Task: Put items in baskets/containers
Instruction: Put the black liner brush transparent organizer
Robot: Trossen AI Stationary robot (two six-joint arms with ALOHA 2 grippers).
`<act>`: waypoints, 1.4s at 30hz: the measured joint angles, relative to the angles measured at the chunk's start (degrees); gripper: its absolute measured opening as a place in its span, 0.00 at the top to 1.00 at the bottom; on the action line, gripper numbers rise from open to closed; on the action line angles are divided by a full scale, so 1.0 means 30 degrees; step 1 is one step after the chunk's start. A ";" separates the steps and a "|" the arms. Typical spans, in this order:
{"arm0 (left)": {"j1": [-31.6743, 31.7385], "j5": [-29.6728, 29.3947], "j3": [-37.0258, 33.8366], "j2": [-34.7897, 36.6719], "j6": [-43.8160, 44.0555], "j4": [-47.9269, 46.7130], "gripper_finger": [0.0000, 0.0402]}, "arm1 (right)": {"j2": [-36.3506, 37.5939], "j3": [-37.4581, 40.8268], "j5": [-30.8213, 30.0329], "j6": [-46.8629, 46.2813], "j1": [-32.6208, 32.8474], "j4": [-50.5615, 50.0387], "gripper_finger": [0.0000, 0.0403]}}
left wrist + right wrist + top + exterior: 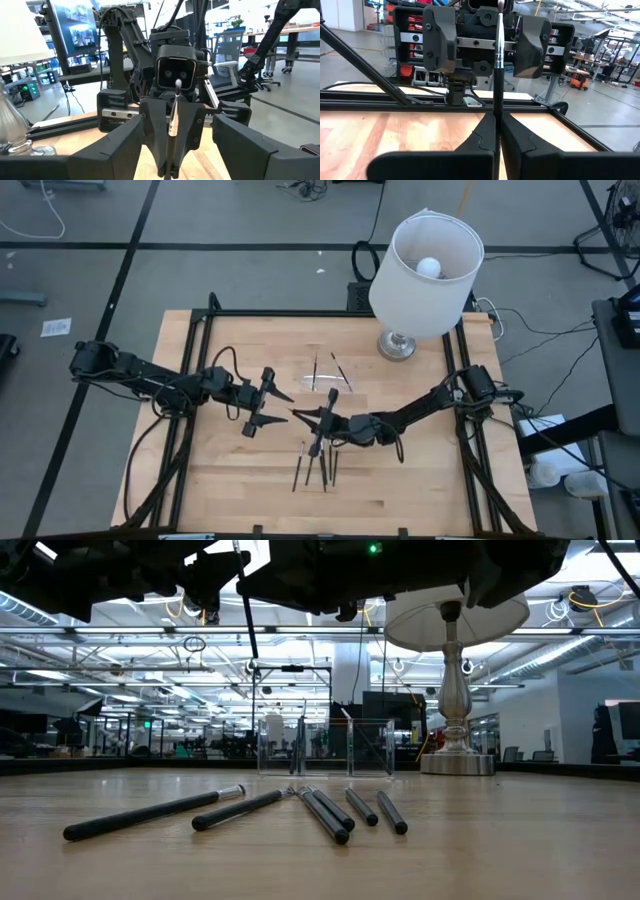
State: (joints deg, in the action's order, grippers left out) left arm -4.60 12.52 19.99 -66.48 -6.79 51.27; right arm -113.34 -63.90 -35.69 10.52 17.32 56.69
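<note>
While its jaws are pressed together on one upright stick tool (498, 60), the right gripper (318, 423) is held mid-surface, facing the left gripper (262, 402), whose jaws are spread wide and empty. Several more stick tools (315, 463) are left lying on the wooden surface (420, 480) just in front of the right gripper. Two stick tools (327, 368) are seen in the clear tray (325, 382), beyond both grippers, near the lamp (425, 275).
</note>
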 joint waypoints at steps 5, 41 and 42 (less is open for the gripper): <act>0.0000 -0.0017 0.0004 0.0004 0.0011 0.0000 0.41 | 0.0000 0.0000 0.0002 0.0000 0.0000 -0.0001 1.00; -0.0386 -0.0914 0.0015 0.0015 -0.1190 -0.0181 0.78 | 0.0007 0.0015 0.0060 -0.1383 -0.0277 -0.0714 1.00; -0.0386 -0.0916 0.0015 0.0015 -0.1317 -0.0206 0.81 | 0.0007 0.0015 0.0075 -0.1355 -0.0277 -0.0728 1.00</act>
State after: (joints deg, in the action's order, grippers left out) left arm -5.76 9.77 20.03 -66.43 -10.74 50.65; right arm -113.32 -63.86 -35.46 6.46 16.49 54.50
